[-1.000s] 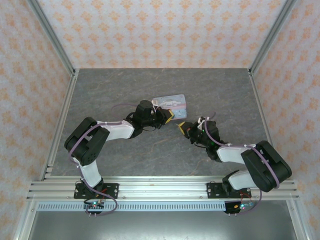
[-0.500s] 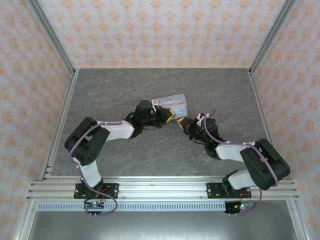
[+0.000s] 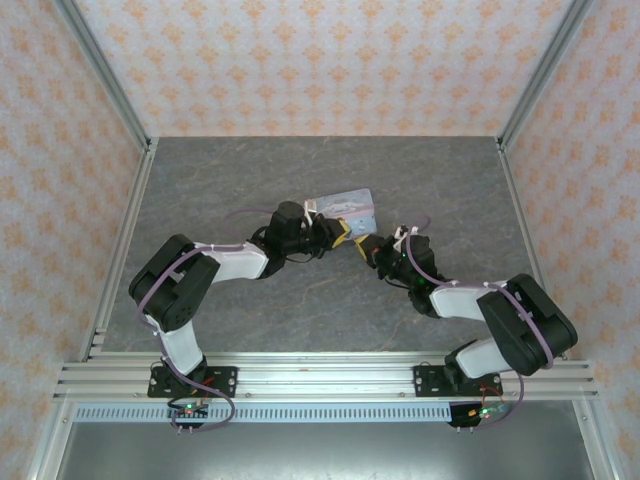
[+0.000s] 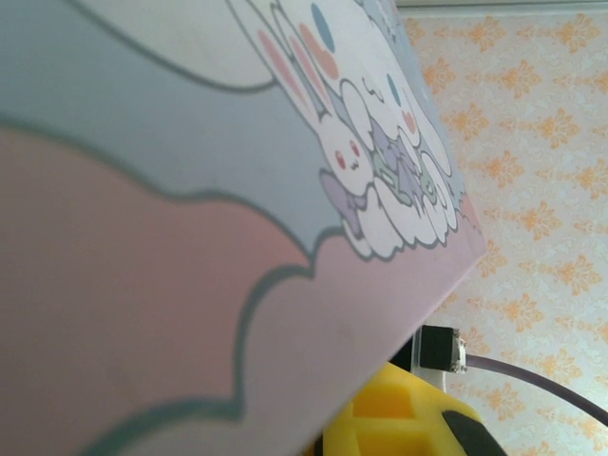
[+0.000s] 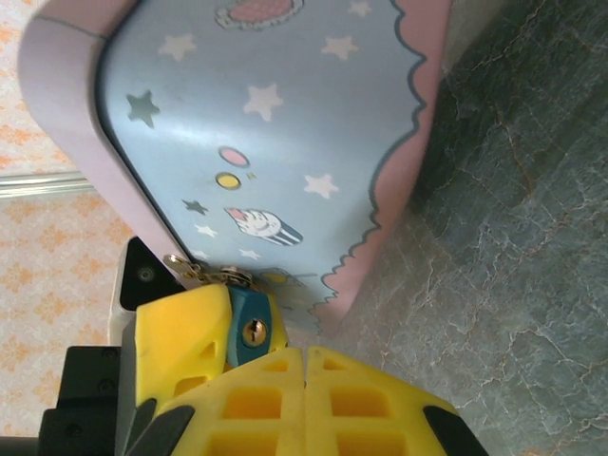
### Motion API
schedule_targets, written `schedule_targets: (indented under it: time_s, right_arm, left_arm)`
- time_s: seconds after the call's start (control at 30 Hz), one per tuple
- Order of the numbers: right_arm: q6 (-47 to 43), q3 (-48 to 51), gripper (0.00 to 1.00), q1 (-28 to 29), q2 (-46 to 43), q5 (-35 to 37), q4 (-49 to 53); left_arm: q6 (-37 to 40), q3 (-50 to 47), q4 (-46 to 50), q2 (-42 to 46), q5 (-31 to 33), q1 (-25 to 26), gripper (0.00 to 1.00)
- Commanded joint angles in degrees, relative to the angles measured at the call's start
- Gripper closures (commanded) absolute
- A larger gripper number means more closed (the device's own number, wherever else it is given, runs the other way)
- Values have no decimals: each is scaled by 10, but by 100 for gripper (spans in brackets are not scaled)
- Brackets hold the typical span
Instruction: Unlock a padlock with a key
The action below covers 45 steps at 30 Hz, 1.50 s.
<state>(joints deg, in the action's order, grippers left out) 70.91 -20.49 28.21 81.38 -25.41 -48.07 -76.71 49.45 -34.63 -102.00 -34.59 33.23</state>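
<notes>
Left gripper (image 3: 341,233) clamps the padlock (image 5: 249,328) hanging on the tin (image 5: 285,123); right gripper (image 5: 305,361), jaws together, sits just beside it.

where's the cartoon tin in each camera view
top external: tin mid-table, just beyond the left fingers
left wrist: tin across the upper left, close up
right wrist: tin across the top, padlock at its lower edge
shared landmark: orange-patterned wallpaper

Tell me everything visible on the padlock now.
The padlock is tiny, with a teal-blue body, seemingly painted metal, and a brass keyhole facing the right wrist camera, looking empty. Its silvery shackle is hooked to the clasp on the tin edge. A yellow finger of the left gripper touches its side; the right gripper's shut jaws sit below it.
</notes>
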Motion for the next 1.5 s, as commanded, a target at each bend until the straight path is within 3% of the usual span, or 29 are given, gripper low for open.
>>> schedule_targets:
  time_s: [0.0,1.47]
  right_arm:
    - [3,-13,100,2,-3,15,-20]
    - [7,-52,100,-2,32,3,-18]
  left_arm:
    - [-3,-6,-33,17,-13,-5,100]
    - [-6,-6,-34,23,-12,-5,100]
